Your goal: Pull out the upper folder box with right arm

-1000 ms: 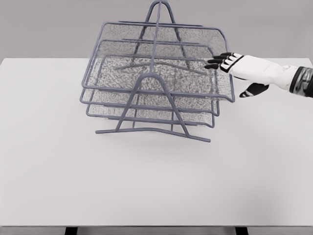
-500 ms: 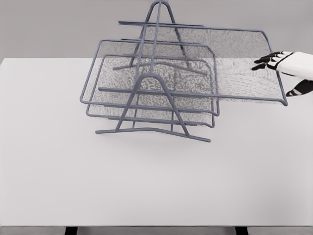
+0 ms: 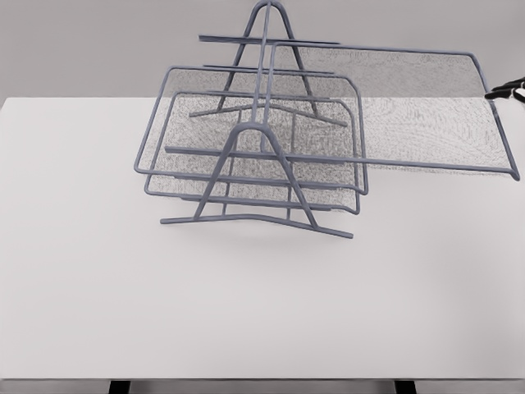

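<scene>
- Upper folder box [image 3: 410,107], a wire mesh tray, juts rightward from its rack [image 3: 258,148] on the white table [image 3: 246,312].
- Right hand [image 3: 507,90] shows only dark fingertips; finger state cannot be told.
- Likely light, stiff; grip the right rim.

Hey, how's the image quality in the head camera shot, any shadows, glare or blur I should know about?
Head view: flat, even simulator lighting, with no glare and almost no shadow on the white table; the wire rack is sharp; the pulled-out upper tray has fine mesh that looks grainy; the right hand is cropped at the frame edge, only dark fingertips showing.
</scene>
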Controlling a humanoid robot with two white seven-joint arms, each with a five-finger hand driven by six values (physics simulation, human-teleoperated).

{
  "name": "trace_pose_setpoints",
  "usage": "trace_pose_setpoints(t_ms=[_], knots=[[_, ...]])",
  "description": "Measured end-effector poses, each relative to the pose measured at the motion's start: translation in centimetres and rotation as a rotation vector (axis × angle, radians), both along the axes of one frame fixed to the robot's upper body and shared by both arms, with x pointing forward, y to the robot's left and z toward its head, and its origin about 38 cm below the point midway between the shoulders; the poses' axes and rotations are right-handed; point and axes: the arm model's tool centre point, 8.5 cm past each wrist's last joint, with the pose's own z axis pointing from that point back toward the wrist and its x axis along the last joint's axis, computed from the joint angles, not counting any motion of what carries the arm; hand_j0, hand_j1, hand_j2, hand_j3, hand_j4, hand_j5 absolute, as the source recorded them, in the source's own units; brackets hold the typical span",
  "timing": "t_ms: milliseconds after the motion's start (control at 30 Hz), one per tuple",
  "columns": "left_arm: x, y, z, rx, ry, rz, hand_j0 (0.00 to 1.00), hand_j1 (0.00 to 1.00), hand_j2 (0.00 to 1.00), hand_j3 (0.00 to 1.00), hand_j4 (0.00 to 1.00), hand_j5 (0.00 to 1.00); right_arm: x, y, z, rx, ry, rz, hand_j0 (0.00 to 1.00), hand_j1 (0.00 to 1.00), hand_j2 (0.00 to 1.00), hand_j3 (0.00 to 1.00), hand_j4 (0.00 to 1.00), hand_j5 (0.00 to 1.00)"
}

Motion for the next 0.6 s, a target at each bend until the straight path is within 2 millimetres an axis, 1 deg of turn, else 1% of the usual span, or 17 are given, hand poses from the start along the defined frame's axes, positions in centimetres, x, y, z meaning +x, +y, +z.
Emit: trace_pose_setpoints(t_ms=[33, 67, 100, 133, 167, 267, 333, 467, 533, 600], knots=[[0.0, 0.0, 0.0, 0.0, 0.0, 0.0, 1.0, 1.0, 1.0, 1.0, 1.0, 1.0, -0.2, 0.6, 0.9, 0.009, -0.019, 0.024, 1.0, 1.0, 1.0, 1.0, 1.0, 1.0], [0.0, 0.0, 0.0, 0.0, 0.0, 0.0, 1.0, 1.0, 1.0, 1.0, 1.0, 1.0, -0.4, 1.1, 2.2, 0.016, -0.047, 0.048, 1.0, 1.0, 1.0, 1.0, 1.0, 1.0], [0.0, 0.0, 0.0, 0.0, 0.0, 0.0, 1.0, 1.0, 1.0, 1.0, 1.0, 1.0, -0.7, 2.1, 4.4, 0.014, -0.092, 0.085, 1.0, 1.0, 1.0, 1.0, 1.0, 1.0], [0.0, 0.0, 0.0, 0.0, 0.0, 0.0, 1.0, 1.0, 1.0, 1.0, 1.0, 1.0, -0.8, 3.6, 7.3, 0.01, -0.15, 0.134, 1.0, 1.0, 1.0, 1.0, 1.0, 1.0], [0.0, 0.0, 0.0, 0.0, 0.0, 0.0, 1.0, 1.0, 1.0, 1.0, 1.0, 1.0, -0.9, 5.1, 7.9, 0.01, -0.155, 0.178, 1.0, 1.0, 1.0, 1.0, 1.0, 1.0], [0.0, 0.0, 0.0, 0.0, 0.0, 0.0, 1.0, 1.0, 1.0, 1.0, 1.0, 1.0, -1.4, 9.0, 5.3, 0.03, -0.079, 0.292, 1.0, 1.0, 1.0, 1.0, 1.0, 1.0], [0.0, 0.0, 0.0, 0.0, 0.0, 0.0, 1.0, 1.0, 1.0, 1.0, 1.0, 1.0, -1.7, 10.9, 3.5, 0.055, -0.039, 0.348, 1.0, 1.0, 1.0, 1.0, 1.0, 1.0], [-0.1, 0.0, 0.0, 0.0, 0.002, 0.0, 1.0, 1.0, 1.0, 1.0, 1.0, 1.0, -2.2, 12.7, 2.6, 0.071, -0.024, 0.416, 1.0, 1.0, 1.0, 1.0, 1.0, 1.0], [0.0, 0.0, 0.0, 0.0, 0.001, 0.0, 1.0, 1.0, 1.0, 1.0, 1.0, 1.0, -2.1, 13.7, 3.0, 0.085, -0.042, 0.445, 1.0, 1.0, 1.0, 1.0, 1.0, 1.0], [0.0, 0.0, 0.0, 0.0, 0.0, 0.0, 1.0, 1.0, 1.0, 1.0, 1.0, 1.0, -1.9, 15.1, 3.6, 0.112, -0.072, 0.482, 1.0, 1.0, 1.0, 1.0, 1.0, 1.0]])
